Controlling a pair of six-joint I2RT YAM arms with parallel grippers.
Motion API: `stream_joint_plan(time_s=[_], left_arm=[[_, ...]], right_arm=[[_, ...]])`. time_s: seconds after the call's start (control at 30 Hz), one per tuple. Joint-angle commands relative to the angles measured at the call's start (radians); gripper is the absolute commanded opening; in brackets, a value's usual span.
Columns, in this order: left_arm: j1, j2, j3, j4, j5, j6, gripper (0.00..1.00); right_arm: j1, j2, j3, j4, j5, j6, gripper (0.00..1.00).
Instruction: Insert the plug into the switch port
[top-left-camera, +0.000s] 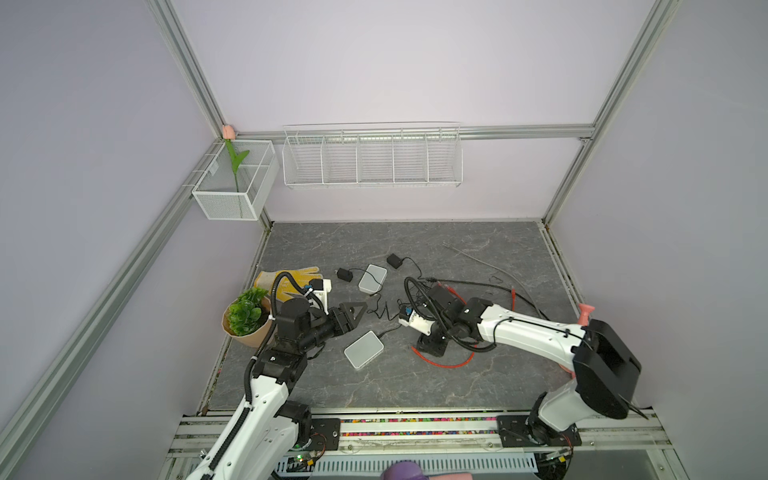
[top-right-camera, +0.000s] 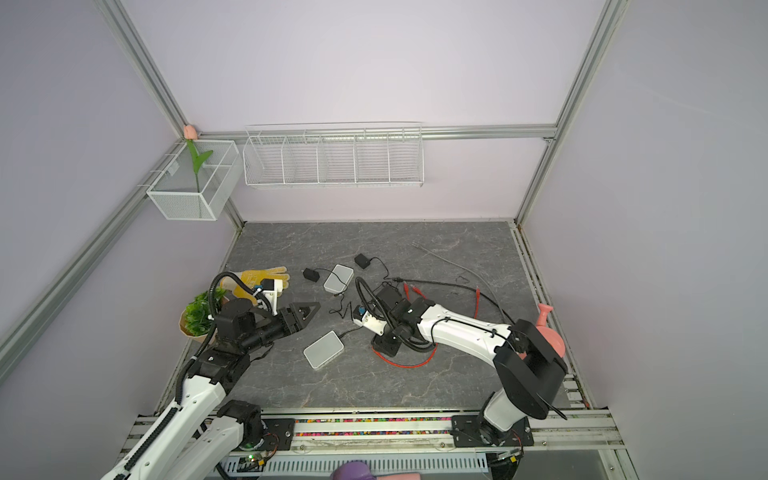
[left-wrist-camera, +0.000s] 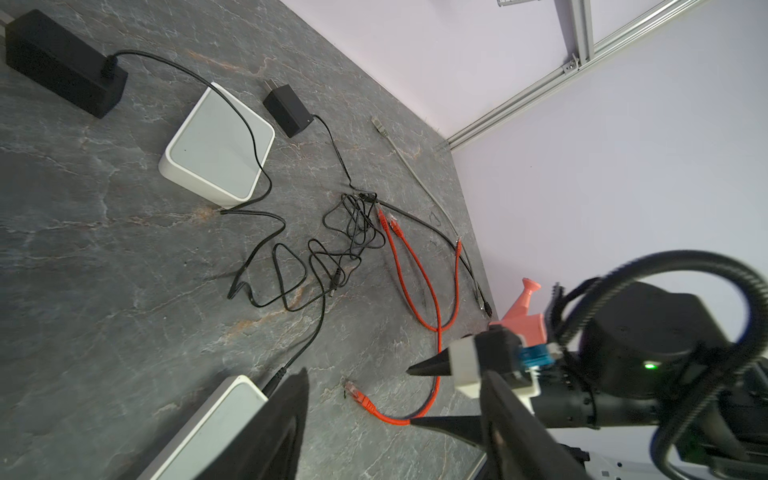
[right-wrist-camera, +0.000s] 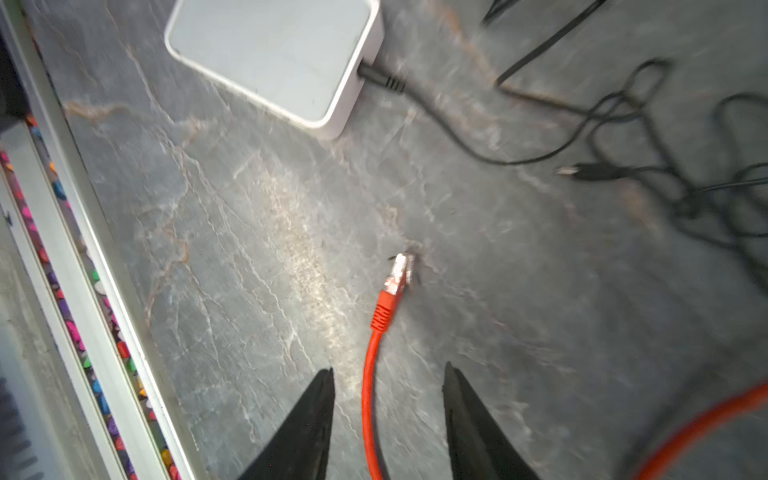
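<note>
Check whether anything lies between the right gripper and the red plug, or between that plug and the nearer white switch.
Nothing visible does. The open right gripper straddles the red cable behind its plug; only bare table separates plug from nearer switch, whose black power cord runs off sideways.

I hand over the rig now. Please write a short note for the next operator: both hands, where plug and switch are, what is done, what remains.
Left hand: open, empty, hovering by the near switch.
Right hand: open, jaws either side of the red cable, behind its plug, not gripping.
Plug: lying on the table, apart from the near switch; a second switch lies farther back.
Done: no insertion yet.
Left: grasp the plug, align it with a switch port, push it in. Ports are not visible here.
</note>
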Motion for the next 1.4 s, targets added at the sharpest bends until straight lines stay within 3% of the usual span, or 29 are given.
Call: stream_joint_plan(time_s=[0.0,0.23,0.4,0.5,0.63,0.73,0.87,0.93,1.1,1.37], left_arm=[[0.005,-0.048,-0.019,-0.037,0.002,0.009,0.67],[0.005,-0.13,-0.055,-0.098,-0.016,0.001,0.67],[0.005,-0.152,-0.074,-0.104,-0.015,-0.013,0.67],[0.005,-0.148,-0.084,-0.1,-0.012,-0.014,0.67],[0.005,-0.134,-0.081,-0.107,0.001,-0.002,0.66],[-0.003,-0.094,-0.094,-0.019,0.08,-0.049,0.67],[-0.104,-0.013,-0.08,0.088,0.086,-0.104,0.73],[-0.158,0.016,-0.067,0.156,0.077,-0.144,0.77],[-0.245,0.11,-0.046,0.282,0.054,-0.174,0.78],[-0.306,0.22,-0.022,0.405,0.042,-0.194,0.71]], right_arm=[[0.036,0.063,-0.009,0.051,0.005,0.058,0.46],[0.071,0.203,0.006,0.098,0.113,0.102,0.41],[0.105,0.251,0.027,0.076,0.2,0.105,0.16],[0.133,0.251,0.029,0.072,0.255,0.098,0.07],[0.17,0.177,0.02,0.084,0.381,0.068,0.07],[0.198,0.052,-0.01,0.133,0.505,0.02,0.06],[0.231,-0.103,-0.052,0.22,0.584,-0.035,0.06],[0.241,-0.162,-0.076,0.265,0.589,-0.049,0.06],[0.246,-0.243,-0.107,0.326,0.535,-0.06,0.07],[0.248,-0.316,-0.111,0.343,0.476,-0.061,0.07]])
